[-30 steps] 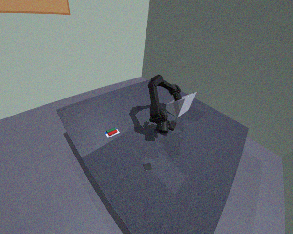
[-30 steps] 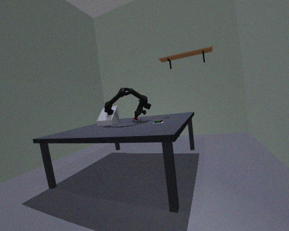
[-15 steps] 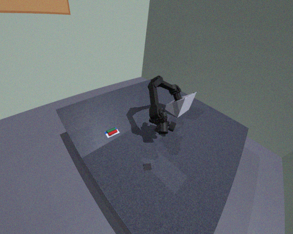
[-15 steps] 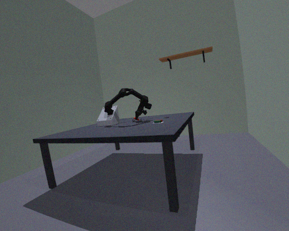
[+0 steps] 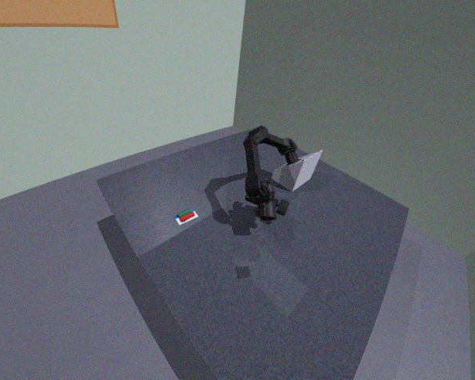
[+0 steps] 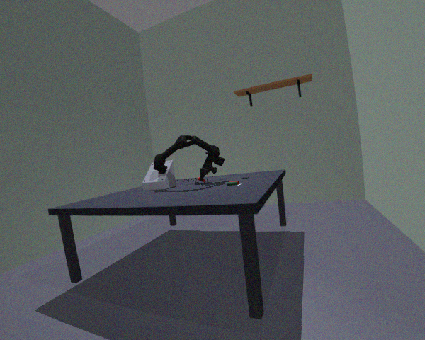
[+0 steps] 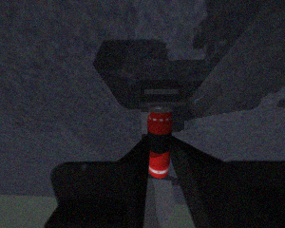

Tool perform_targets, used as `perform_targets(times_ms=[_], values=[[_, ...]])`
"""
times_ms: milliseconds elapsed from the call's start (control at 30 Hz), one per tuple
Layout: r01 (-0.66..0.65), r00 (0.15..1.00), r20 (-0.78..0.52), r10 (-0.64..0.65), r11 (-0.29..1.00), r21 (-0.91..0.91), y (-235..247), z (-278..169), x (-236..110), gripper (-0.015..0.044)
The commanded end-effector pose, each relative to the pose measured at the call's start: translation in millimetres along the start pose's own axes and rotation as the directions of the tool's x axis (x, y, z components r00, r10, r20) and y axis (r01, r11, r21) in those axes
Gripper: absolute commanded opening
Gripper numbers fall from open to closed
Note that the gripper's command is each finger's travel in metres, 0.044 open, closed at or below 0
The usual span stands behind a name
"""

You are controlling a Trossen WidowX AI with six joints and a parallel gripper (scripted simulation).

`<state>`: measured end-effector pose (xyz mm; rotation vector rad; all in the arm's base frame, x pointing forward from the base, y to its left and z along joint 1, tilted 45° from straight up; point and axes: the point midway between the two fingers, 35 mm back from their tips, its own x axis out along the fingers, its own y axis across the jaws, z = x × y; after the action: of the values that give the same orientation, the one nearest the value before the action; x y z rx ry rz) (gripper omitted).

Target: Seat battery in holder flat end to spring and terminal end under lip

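Red battery (image 7: 159, 142), no legible label, in gripper (image 7: 159, 154)

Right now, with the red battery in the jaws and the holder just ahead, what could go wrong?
1. The gripper clamps the red battery only around its middle, so it might tilt on contact and seat crooked.
2. The dark holder is hard to make out in the wrist view; a misjudged approach could push the far end against it too hard.
3. Letting go before it lies flat could leave it resting unseated.
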<state>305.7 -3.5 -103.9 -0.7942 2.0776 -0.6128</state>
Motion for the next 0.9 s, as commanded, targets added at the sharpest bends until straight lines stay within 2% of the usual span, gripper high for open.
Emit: perform_targets(times_ms=[0,867], values=[[-0.004,1.0,0.003,0.004,1.0,0.008,1.2,3.8,-0.8,0.0065],[-0.016,0.998,0.058,0.016,1.0,0.004,2.9,9.5,-0.8,0.0065]])
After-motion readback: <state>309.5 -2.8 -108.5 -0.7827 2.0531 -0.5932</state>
